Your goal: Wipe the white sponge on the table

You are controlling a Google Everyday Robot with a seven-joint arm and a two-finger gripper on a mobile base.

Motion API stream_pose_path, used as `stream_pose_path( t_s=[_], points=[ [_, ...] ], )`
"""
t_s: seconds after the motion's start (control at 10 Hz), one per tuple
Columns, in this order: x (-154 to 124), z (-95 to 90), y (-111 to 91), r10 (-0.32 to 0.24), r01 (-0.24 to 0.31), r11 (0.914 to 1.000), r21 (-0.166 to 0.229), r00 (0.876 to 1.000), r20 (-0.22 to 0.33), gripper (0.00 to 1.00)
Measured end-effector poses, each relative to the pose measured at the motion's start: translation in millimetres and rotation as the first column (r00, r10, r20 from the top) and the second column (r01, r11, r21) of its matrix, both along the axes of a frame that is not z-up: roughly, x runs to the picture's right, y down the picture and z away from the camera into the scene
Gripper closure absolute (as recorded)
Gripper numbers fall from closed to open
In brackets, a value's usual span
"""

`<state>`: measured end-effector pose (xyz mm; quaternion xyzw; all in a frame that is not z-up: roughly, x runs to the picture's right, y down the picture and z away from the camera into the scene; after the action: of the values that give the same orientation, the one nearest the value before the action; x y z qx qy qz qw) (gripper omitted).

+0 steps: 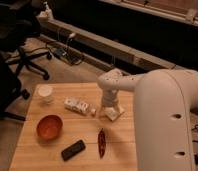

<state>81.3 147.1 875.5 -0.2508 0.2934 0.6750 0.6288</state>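
Note:
The white sponge (115, 113) lies flat on the light wooden table (32, 157), near its far right edge. My gripper (110, 106) points straight down onto the sponge and covers much of it. Only the sponge's right and near edges show. The white arm reaches in from the right and hides the table's right side.
A white packet with dark markings (77, 105) lies just left of the sponge. A white cup (45, 93) stands at the far left, with a red bowl (49, 126), a black phone (73, 149) and a red chili (101, 142) nearer. An office chair (22, 57) stands beyond the table's left side.

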Motion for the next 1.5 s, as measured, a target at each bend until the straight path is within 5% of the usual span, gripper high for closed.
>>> stream_pose_path(
  t_s=[0.4,1.1,1.5],
  points=[
    [6.4,2.4,1.1,-0.007,0.007,0.9999,-0.010,1.000,-0.010,0.80],
    [2.2,10.4,0.2,-0.036,0.036,0.9992,-0.017,0.999,-0.006,0.82],
    [5.7,30.7,-1.4,-0.065,0.066,0.9974,-0.031,0.998,0.020,0.82]
  ],
)
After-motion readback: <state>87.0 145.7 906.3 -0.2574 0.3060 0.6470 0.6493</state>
